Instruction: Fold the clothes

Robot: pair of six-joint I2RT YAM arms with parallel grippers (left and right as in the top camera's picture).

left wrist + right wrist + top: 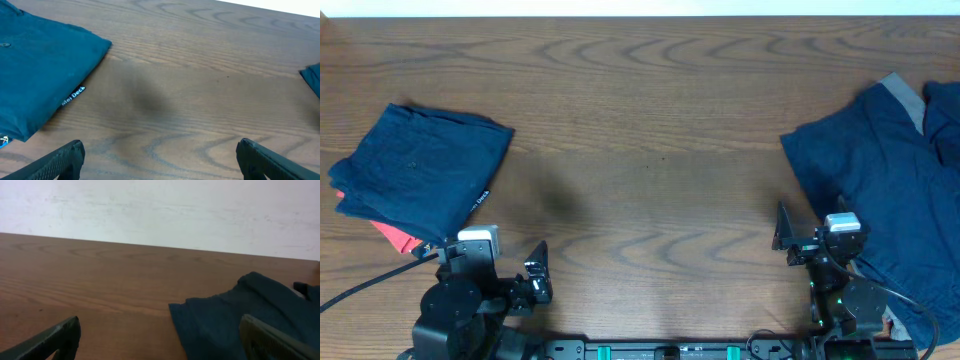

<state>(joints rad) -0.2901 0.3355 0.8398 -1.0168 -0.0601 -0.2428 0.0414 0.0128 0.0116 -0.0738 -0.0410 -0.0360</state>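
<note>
Overhead: folded navy stack (420,170) at nine o'clock, coral-red piece (392,236) peeking beneath; unfolded navy heap (875,190) at three

Left wrist: left fingers (67,157) spread, empty, over bare counter (200,100)

Right wrist: right fingers (60,337) spread, empty, that heap at four o'clock

Likely between garments; next, pull one piece from the heap to centre

A folded garment (425,170) lies at the left end of the bench (650,130); a loose pile of clothes (880,190) sprawls at its right end, well apart.
</note>
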